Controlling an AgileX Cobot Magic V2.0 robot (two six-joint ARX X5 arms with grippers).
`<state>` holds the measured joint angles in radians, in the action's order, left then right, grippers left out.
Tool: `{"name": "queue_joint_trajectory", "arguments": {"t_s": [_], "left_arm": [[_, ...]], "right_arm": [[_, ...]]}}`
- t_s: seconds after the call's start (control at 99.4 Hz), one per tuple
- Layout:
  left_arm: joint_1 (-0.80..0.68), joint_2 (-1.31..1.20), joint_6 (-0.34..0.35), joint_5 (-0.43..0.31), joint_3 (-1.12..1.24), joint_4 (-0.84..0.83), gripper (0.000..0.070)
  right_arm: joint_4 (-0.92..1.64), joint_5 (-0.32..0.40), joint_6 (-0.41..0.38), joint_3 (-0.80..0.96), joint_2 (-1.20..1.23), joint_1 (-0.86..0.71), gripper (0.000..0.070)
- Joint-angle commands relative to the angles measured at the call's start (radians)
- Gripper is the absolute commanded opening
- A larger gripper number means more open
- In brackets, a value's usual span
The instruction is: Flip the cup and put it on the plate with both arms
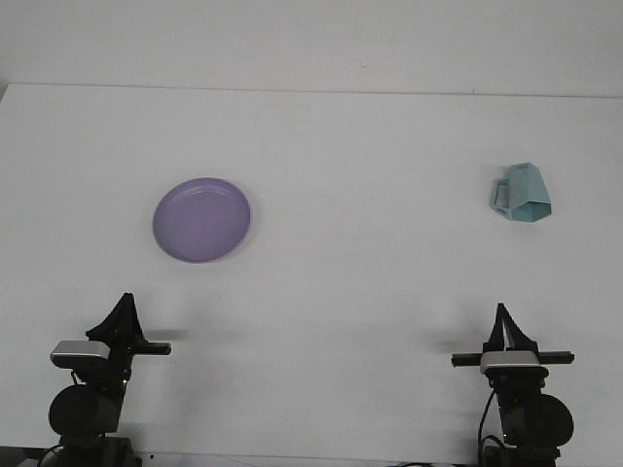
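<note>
A pale teal faceted cup (522, 193) lies tipped over on the white table at the right, its handle pointing left. At the left, far from the cup, a flat purple plate (201, 219) holds nothing. My left gripper (127, 298) rests low at the near left edge, below the plate, with its fingers tapering to a single tip, shut on nothing. In the same pose at the near right edge, well short of the cup, my right gripper (501, 307) is also shut on nothing.
The white table (370, 253) runs back to a pale wall. Both arm bases sit at the bottom edge of the view. Nothing else stands on the table.
</note>
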<state>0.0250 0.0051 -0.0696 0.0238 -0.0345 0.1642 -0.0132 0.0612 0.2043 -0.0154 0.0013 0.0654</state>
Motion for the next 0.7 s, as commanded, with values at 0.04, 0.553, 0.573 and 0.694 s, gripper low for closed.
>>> {"name": "queue_joint_trajectory", "arguments": {"t_s": [0.04,0.553,0.573,0.694], "left_arm": [[0.002,0.000,-0.003,-0.003,0.019,0.010,0.0015],[0.002,0.000,-0.003,-0.002,0.019,0.010,0.0015],[0.002,0.000,-0.003,-0.002,0.019,0.010,0.0015],[0.002,0.000,-0.003,-0.002,0.019,0.009,0.0015]], "right_arm": [[-0.018,0.004,-0.059,0.003,0.000,0.000,0.0000],[0.010,-0.149,-0.319,-0.301,0.183,0.001,0.0000],[0.010,-0.149,-0.298,-0.327,0.209,0.002,0.0000],[0.009,-0.208,-0.163,-0.462,0.386,0.005,0.0000]]}}
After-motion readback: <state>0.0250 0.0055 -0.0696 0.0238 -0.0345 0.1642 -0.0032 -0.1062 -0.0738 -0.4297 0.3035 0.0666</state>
